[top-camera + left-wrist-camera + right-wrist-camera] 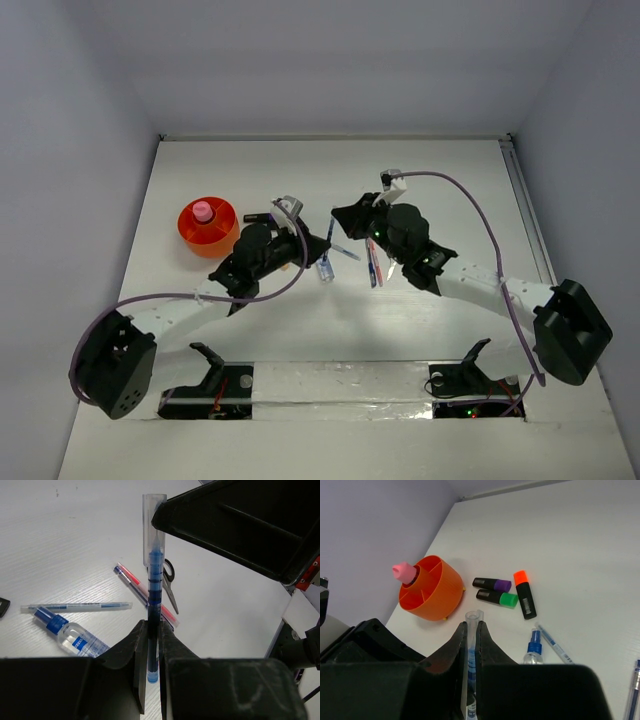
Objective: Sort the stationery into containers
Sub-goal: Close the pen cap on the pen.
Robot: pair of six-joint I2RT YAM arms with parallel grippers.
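Pinching blue pen's (154,580) barrel in shut left hand (153,630), seemingly same pen's capped end in shut right hand (471,626), likely for handover. Bound for orange holder (440,597), ahead-left of right hand.

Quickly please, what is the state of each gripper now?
Left gripper: closed on the blue pen.
Right gripper: closed on the same pen's clear cap.

The left arm (175,318) and right arm (480,283) are white tubes between bulky black joints; purple cables (478,212) loop along them.
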